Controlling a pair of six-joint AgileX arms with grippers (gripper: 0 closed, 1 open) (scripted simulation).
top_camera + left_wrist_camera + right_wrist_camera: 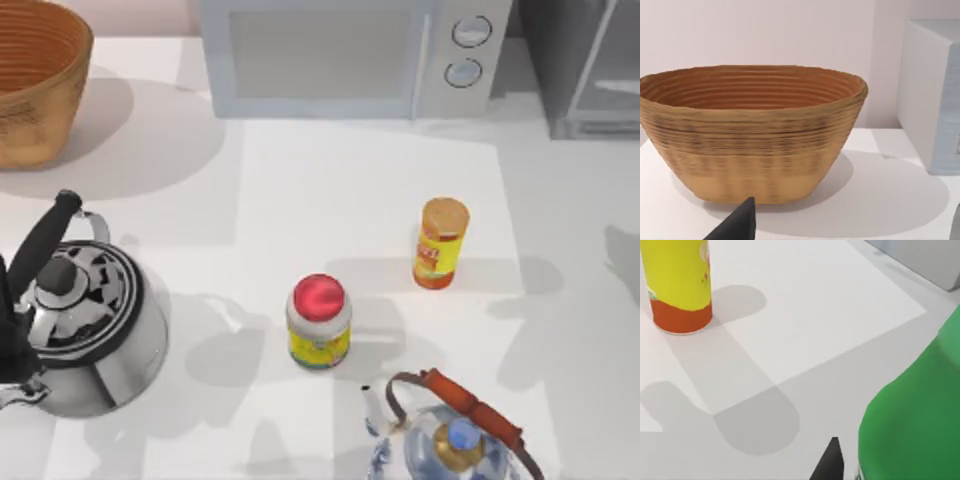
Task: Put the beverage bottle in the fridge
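Two wrist cams: our right one has the beverage bottle (915, 415) close beside a dark fingertip (829, 462), above the table (805, 315) near the orange bottle (677, 287); grip can't be confirmed. Fridge (590, 70) sits top right. Left faces the basket (750, 135).

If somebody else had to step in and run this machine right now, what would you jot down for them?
Right gripper: its wrist view has the green beverage bottle very close beside one dark fingertip; whether it is gripped cannot be told.
Left gripper: parked, facing the woven basket at the table's back left; one fingertip visible.
The fridge stands at the back right, right of the microwave.
Done: the bottle is not in the fridge yet.
Left: carry the bottle into the fridge, steering past the orange-yellow bottle.
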